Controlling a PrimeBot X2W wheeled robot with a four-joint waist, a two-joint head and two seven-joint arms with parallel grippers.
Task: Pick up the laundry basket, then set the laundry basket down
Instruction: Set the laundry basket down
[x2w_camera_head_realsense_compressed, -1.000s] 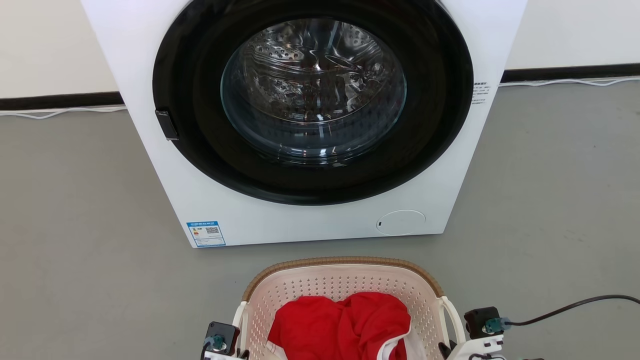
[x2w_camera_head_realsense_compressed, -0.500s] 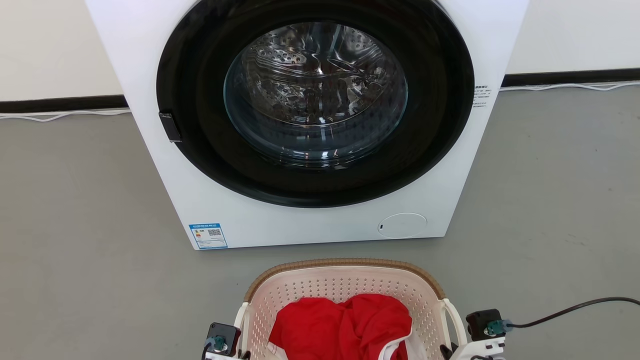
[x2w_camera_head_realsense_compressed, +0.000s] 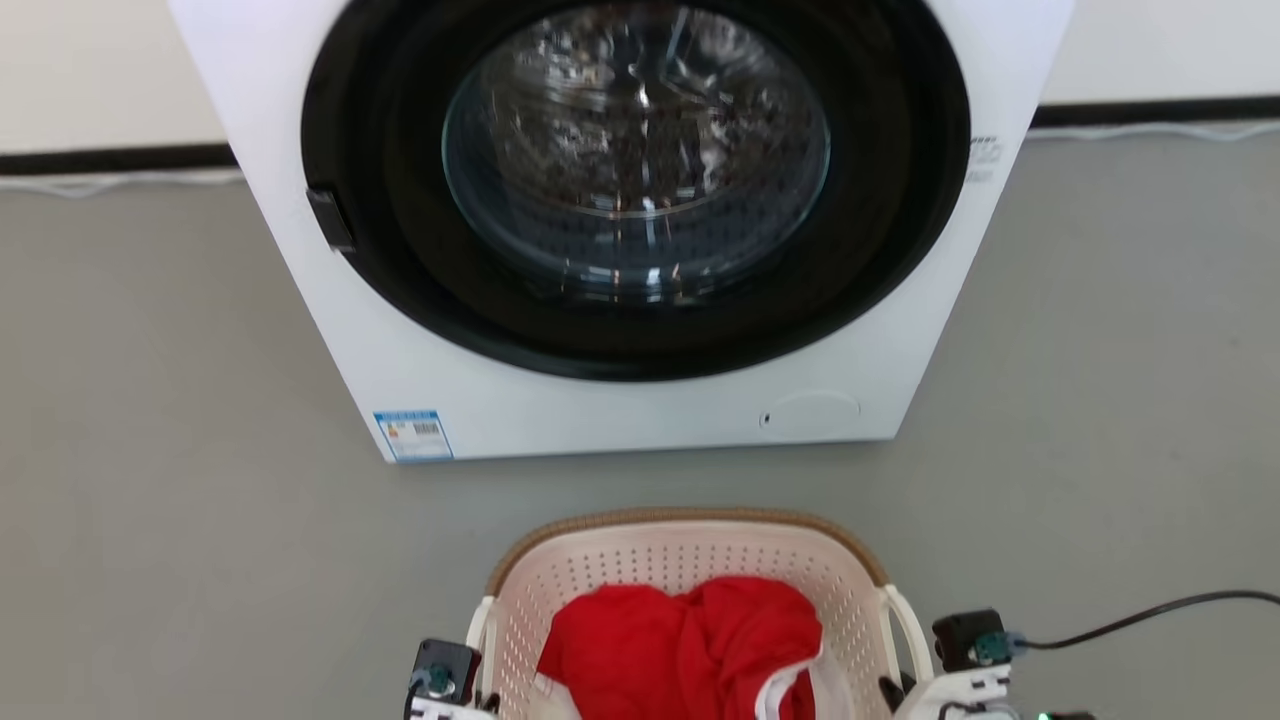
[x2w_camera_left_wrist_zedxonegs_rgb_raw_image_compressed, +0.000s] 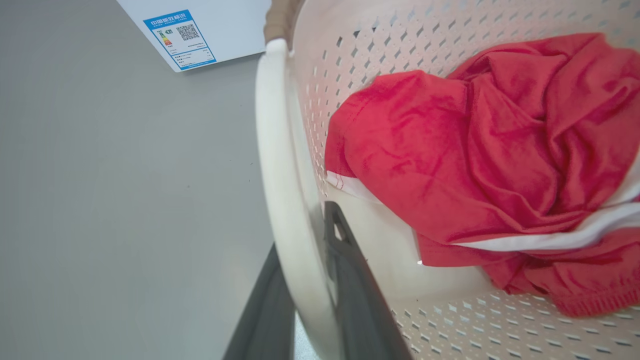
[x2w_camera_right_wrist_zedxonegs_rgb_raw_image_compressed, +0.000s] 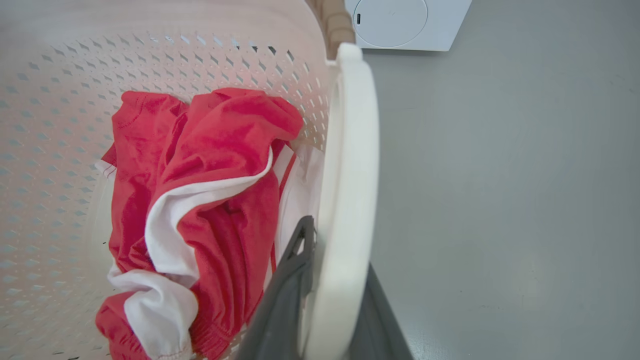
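Observation:
The laundry basket (x2w_camera_head_realsense_compressed: 690, 522), cream-white and perforated with a brown woven rim, sits at the bottom middle of the head view, close in front of me. A red garment with white trim (x2w_camera_head_realsense_compressed: 690, 640) lies bunched inside it. In the left wrist view my left gripper (x2w_camera_left_wrist_zedxonegs_rgb_raw_image_compressed: 305, 230) is shut on the basket's white loop handle (x2w_camera_left_wrist_zedxonegs_rgb_raw_image_compressed: 280, 165), one dark finger on each side. My right gripper (x2w_camera_right_wrist_zedxonegs_rgb_raw_image_compressed: 337, 245) is likewise shut on the other loop handle (x2w_camera_right_wrist_zedxonegs_rgb_raw_image_compressed: 350, 150). I cannot tell whether the basket's bottom touches the floor.
A white front-loading washer (x2w_camera_head_realsense_compressed: 620, 420) with a closed round black-rimmed door (x2w_camera_head_realsense_compressed: 635, 150) stands just beyond the basket. Grey floor (x2w_camera_head_realsense_compressed: 150, 450) spreads to both sides. A black cable (x2w_camera_head_realsense_compressed: 1150, 608) runs off to the right from my right wrist.
The whole head view has shifted: the washer now sits higher and slightly larger in it, so the camera moved. Basket and both grips hold the same place in that view.

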